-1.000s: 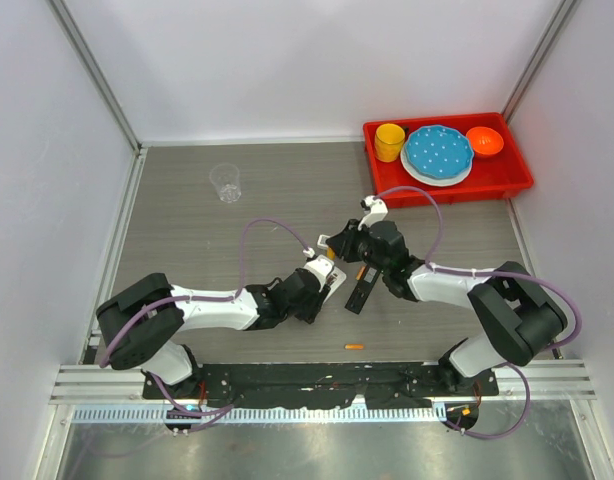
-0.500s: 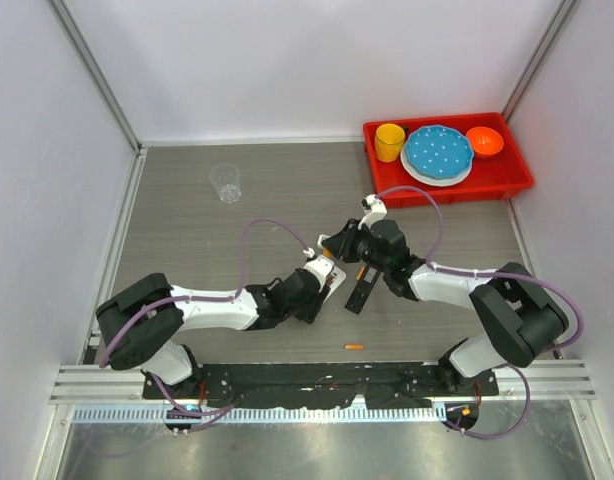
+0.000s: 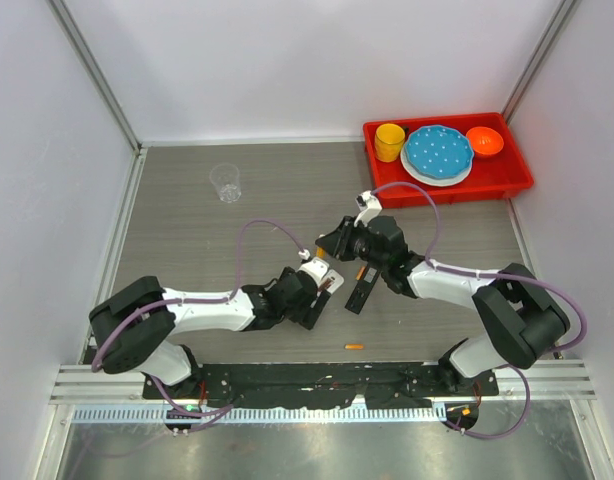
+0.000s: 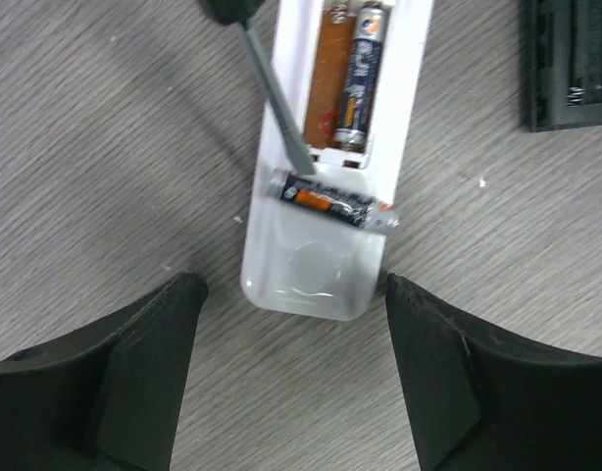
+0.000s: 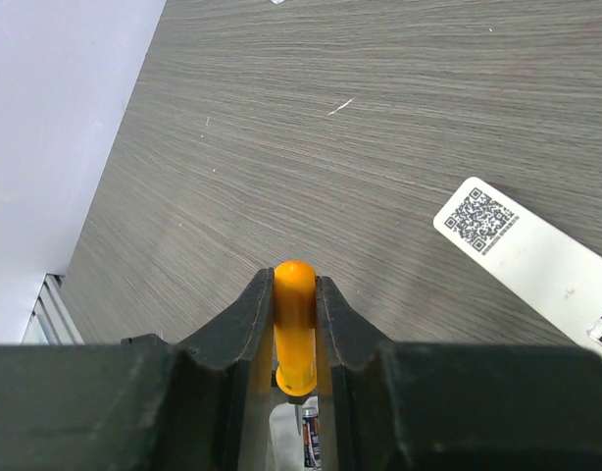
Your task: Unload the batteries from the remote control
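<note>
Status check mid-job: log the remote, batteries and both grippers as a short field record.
white remote: compartment open, on the table
seated battery: dark, inside the compartment
loose battery: crosswise on the remote, below the compartment
orange battery: on the table near the arm bases
left gripper: open, fingers flanking the remote's end
right gripper: shut on orange-handled tool, tip at the compartment edge
</note>
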Action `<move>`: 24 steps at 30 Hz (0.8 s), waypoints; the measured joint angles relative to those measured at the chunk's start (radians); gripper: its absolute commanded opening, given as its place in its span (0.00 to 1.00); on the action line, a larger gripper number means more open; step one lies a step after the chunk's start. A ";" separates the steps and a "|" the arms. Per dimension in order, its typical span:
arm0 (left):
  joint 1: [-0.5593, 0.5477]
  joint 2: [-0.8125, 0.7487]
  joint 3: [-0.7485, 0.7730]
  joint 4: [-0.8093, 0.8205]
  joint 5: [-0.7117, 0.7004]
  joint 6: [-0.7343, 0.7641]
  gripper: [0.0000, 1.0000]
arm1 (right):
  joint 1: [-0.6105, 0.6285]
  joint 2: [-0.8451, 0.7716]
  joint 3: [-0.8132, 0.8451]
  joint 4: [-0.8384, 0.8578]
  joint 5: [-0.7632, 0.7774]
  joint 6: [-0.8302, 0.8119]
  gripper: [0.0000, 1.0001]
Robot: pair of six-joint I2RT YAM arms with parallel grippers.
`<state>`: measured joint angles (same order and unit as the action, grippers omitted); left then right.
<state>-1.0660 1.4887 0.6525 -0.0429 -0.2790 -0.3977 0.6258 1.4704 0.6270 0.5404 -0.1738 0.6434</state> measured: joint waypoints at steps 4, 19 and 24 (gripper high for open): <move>0.015 -0.008 0.002 -0.035 -0.025 -0.014 0.82 | 0.000 0.000 0.005 -0.011 -0.003 -0.005 0.01; 0.181 0.017 0.098 -0.130 -0.076 -0.018 0.82 | -0.067 -0.024 0.020 -0.055 0.022 -0.057 0.01; 0.203 0.135 0.216 -0.134 -0.068 -0.002 0.82 | -0.074 -0.032 0.021 -0.058 0.045 -0.081 0.01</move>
<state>-0.8627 1.6238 0.8688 -0.1772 -0.3466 -0.3996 0.5522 1.4384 0.6476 0.4828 -0.1284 0.5621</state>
